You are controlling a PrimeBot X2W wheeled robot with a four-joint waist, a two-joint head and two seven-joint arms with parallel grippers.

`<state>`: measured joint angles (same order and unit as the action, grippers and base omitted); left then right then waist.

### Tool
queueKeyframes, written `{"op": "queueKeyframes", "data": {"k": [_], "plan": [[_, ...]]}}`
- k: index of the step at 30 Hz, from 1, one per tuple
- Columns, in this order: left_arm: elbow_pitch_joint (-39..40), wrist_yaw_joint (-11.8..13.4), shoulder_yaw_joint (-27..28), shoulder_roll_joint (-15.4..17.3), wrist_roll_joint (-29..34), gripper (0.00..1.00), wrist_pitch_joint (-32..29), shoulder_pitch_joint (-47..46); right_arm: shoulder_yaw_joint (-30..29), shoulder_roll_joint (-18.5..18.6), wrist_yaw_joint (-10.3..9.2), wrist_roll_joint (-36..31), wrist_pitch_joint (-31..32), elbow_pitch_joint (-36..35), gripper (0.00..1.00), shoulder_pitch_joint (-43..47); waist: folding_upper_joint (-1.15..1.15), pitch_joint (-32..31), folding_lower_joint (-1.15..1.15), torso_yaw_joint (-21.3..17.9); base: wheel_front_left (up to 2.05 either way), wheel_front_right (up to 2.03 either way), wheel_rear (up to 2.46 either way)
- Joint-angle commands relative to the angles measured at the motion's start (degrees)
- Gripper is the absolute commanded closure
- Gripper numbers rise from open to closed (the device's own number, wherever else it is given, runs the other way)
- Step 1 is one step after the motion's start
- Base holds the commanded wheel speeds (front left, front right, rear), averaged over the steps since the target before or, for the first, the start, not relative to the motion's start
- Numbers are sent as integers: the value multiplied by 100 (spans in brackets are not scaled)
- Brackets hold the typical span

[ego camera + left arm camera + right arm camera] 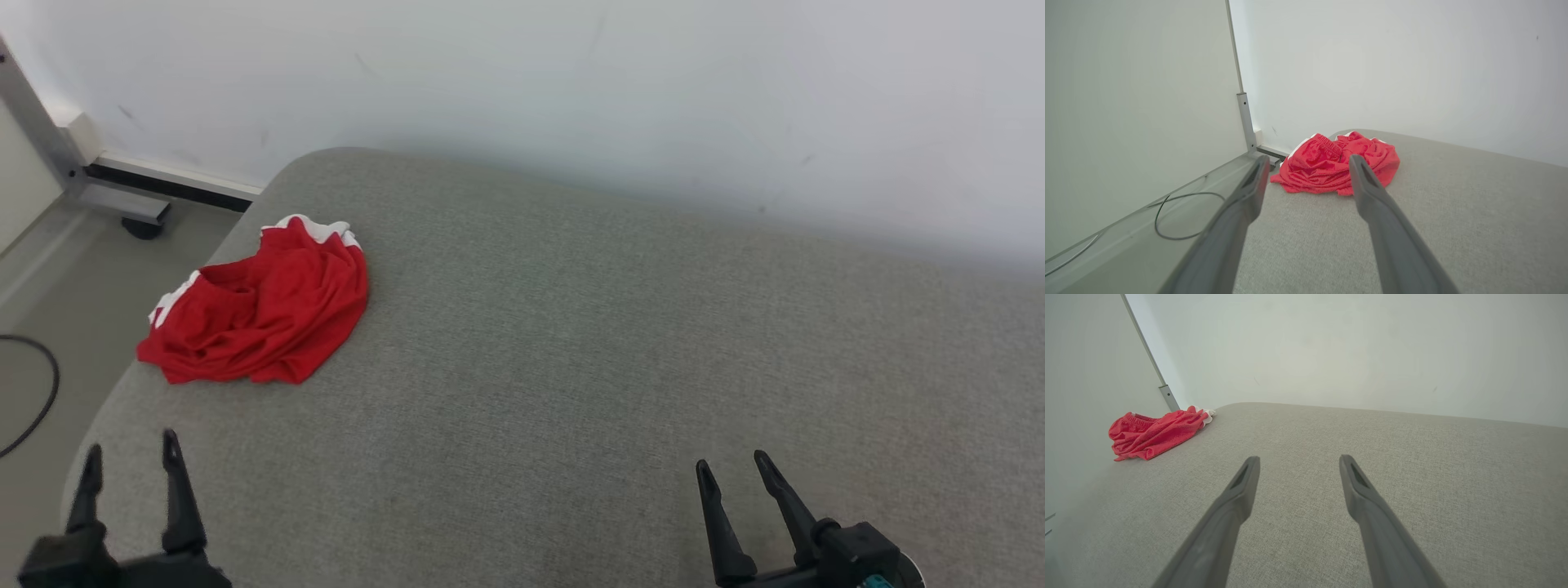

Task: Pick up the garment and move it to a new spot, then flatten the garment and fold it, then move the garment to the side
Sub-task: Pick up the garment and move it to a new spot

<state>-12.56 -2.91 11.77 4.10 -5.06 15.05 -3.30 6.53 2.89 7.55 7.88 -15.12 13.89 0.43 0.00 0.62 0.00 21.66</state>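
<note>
The red garment (261, 314) lies crumpled at the far left corner of the grey worktop (571, 343), w/ white trim showing. Left gripper (131, 443) & right gripper (731, 460) hover at the near edge, fingers apart, both empty.

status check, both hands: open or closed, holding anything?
Left hand: open, empty, short of the red garment.
Right hand: open, empty.

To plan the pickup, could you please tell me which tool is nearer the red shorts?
Left. The left tool faces the red shorts, apart from them; the right tool is far to their right over the grey upholstery.
</note>
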Motion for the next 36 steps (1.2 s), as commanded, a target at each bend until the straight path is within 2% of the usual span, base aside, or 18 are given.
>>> {"op": "queueKeyframes", "data": {"k": [1, 6, 12, 18, 25, 36], "plan": [[-59, -44, 122, 109, 5, 0, 19, -309, -17, -4, -14, -70, 0, -38, 0, -95, 0, 213, 0, -380, 0, 0, 0], [-356, -156, 442, 363, -124, 0, 19, -1010, -28, -4, -14, -147, -1, -98, 0, -225, 0, 466, 0, -758, 0, 0, 0], [-676, -245, 647, 574, -239, 0, 19, -1679, -67, -5, -14, -267, -1, -192, 0, -372, 0, 824, 0, -1029, 0, 0, 0], [-1408, -344, 734, 917, -389, 0, 18, -2500, -104, 23, -14, -409, 0, -404, 0, -627, 0, 1311, 0, -1264, 0, 0, 0], [-2654, -418, 596, 1418, -596, 0, -27, -3354, -90, 138, -14, -520, -1, -704, 0, -844, 0, 1773, 0, -1456, 0, 0, 0], [-4420, -454, 131, 1893, -1021, 0, -540, -4256, -115, 293, -14, -667, -1, -1071, 0, -960, 0, 2143, 0, -1610, 0, 0, 0]]}}
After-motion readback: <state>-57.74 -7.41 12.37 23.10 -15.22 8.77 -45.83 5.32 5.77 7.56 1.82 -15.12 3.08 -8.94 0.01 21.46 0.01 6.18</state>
